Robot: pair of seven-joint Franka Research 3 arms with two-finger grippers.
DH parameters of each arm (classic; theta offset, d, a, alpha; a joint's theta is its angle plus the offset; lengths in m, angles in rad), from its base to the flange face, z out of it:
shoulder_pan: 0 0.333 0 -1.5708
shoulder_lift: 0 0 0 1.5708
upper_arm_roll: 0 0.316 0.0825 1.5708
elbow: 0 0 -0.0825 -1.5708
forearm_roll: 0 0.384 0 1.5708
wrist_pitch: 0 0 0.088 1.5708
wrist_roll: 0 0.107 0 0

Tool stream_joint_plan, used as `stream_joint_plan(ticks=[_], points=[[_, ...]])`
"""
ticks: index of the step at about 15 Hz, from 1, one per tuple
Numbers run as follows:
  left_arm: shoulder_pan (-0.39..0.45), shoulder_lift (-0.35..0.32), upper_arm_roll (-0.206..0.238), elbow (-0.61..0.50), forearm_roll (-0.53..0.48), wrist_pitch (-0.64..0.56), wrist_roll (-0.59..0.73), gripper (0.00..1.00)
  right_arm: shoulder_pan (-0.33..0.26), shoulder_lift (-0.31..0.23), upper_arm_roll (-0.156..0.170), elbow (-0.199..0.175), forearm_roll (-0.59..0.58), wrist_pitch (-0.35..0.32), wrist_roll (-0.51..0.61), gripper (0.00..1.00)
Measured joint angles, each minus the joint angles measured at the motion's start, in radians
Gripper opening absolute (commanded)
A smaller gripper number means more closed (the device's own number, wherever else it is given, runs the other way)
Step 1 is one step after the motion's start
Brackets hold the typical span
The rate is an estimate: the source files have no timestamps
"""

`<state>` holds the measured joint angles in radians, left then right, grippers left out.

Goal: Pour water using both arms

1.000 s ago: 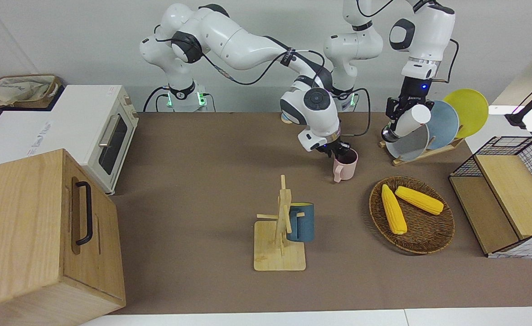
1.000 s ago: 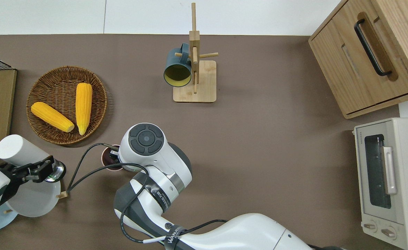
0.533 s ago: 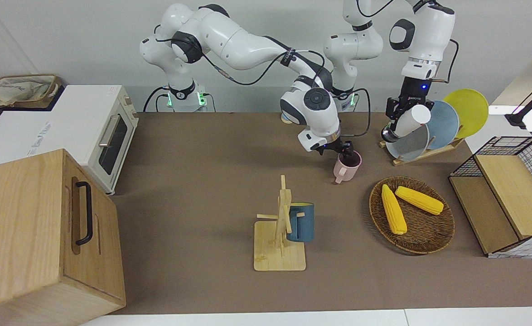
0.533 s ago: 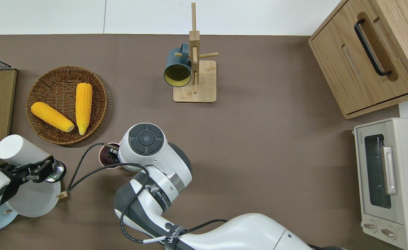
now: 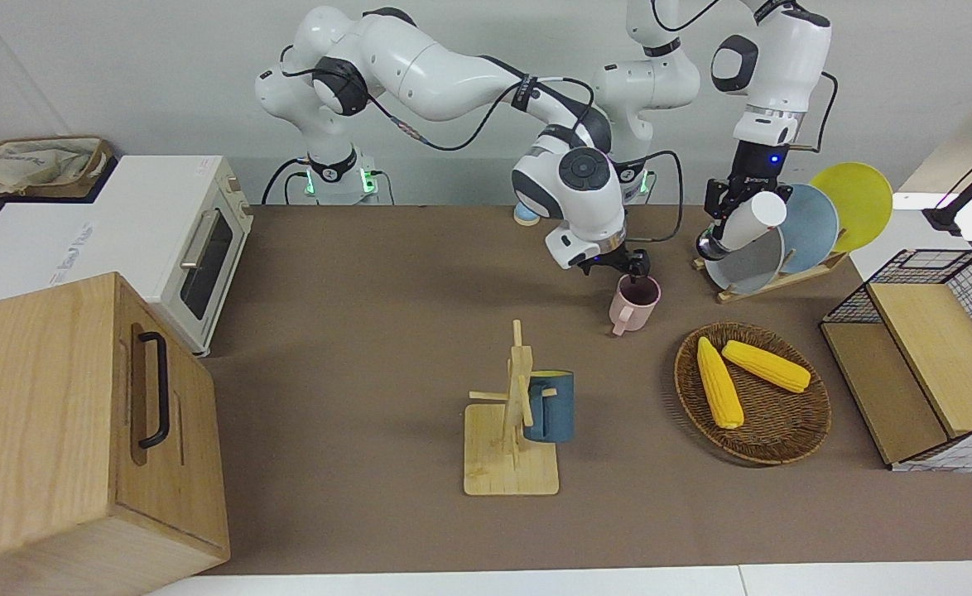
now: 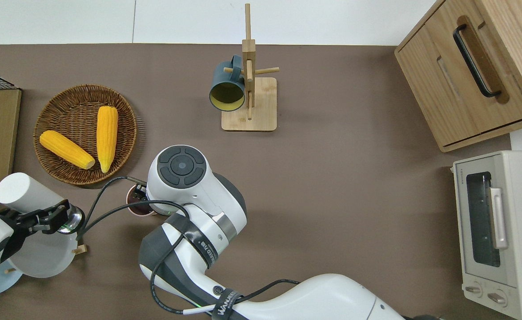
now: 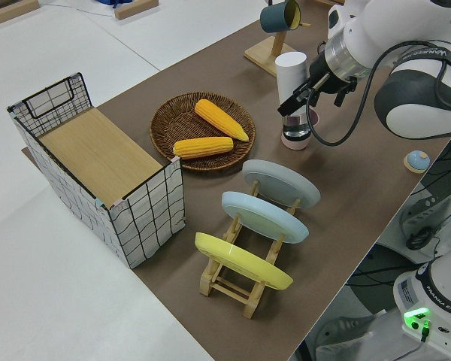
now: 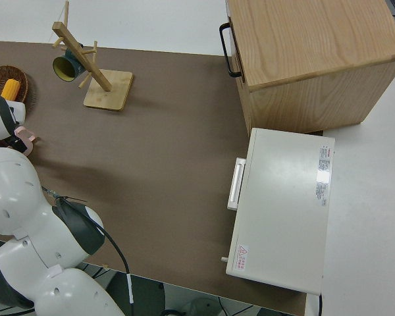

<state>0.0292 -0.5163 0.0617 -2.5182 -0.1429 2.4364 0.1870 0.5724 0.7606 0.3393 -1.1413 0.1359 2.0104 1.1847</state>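
Observation:
My right gripper [image 5: 637,271] reaches down over the rim of a pink mug [image 5: 633,305] and is open. The mug [image 6: 135,207] stands upright near the middle of the table, mostly hidden under my right wrist in the overhead view; I cannot tell whether it touches the table. My left gripper [image 5: 724,222] is shut on a white bottle [image 5: 753,217], held tilted in the air over the plate rack [image 5: 784,273]. The bottle [image 6: 21,192] has its metal end pointing toward the mug. No water shows in any view.
A wooden mug rack [image 5: 509,447] with a blue mug [image 5: 550,406] stands farther from the robots. A wicker basket [image 5: 792,430] holds two corn cobs. A wire crate [image 5: 933,356] sits at the left arm's end; a toaster oven [image 5: 196,240] and wooden cabinet [image 5: 80,430] at the right arm's end.
My right wrist rose and turned; the pink mug shifted slightly toward the left arm's end. The left arm and bottle stayed still.

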Motion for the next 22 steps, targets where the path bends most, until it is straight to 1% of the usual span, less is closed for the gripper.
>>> stream_joint_plan(ticks=[3,4,5,6,7,8,9,11,13,15,18,20,22], points=[[0.000,0.000,0.000,0.000,0.000,0.000,0.000,0.00,-0.006,-0.009,-0.006,0.078,-0.011,-0.123,-0.004,0.985],[0.000,0.000,0.000,-0.001,0.000,0.000,0.000,0.00,-0.009,-0.015,-0.011,0.096,-0.032,-0.167,-0.026,0.987],[-0.001,0.000,0.000,-0.002,0.000,0.000,0.000,0.00,-0.013,-0.023,-0.013,0.105,-0.055,-0.207,-0.063,0.987],[-0.002,0.000,0.000,-0.003,0.000,-0.001,0.000,0.00,-0.017,-0.031,-0.018,0.111,-0.074,-0.251,-0.114,0.985],[-0.009,0.000,0.000,-0.006,0.000,-0.001,0.000,0.00,-0.023,-0.044,-0.033,0.117,-0.091,-0.307,-0.189,0.987],[-0.016,0.000,0.000,-0.008,0.000,-0.001,0.000,0.00,-0.028,-0.053,-0.045,0.119,-0.102,-0.344,-0.246,0.985],[-0.025,0.000,0.000,-0.012,0.000,-0.001,0.000,0.00,-0.036,-0.068,-0.061,0.122,-0.122,-0.395,-0.331,0.987],[-0.038,0.000,-0.001,-0.020,0.000,-0.004,0.000,0.00,-0.063,-0.100,-0.086,0.123,-0.162,-0.483,-0.490,0.985],[-0.052,0.000,-0.001,-0.027,0.000,-0.005,0.000,0.00,-0.106,-0.138,-0.101,0.125,-0.190,-0.549,-0.635,0.987],[-0.065,0.000,-0.001,-0.032,0.000,-0.007,0.000,0.00,-0.173,-0.182,-0.108,0.125,-0.206,-0.600,-0.775,0.987],[-0.084,0.000,-0.002,-0.041,0.000,-0.010,0.001,0.00,-0.270,-0.235,-0.116,0.125,-0.244,-0.647,-0.960,0.985],[-0.094,0.000,-0.002,-0.050,0.000,-0.012,0.011,0.00,-0.323,-0.264,-0.119,0.125,-0.277,-0.665,-1.050,0.985],[-0.095,-0.005,0.001,-0.063,0.000,-0.014,0.041,0.00,-0.357,-0.287,-0.121,0.125,-0.310,-0.668,-1.097,0.987]])
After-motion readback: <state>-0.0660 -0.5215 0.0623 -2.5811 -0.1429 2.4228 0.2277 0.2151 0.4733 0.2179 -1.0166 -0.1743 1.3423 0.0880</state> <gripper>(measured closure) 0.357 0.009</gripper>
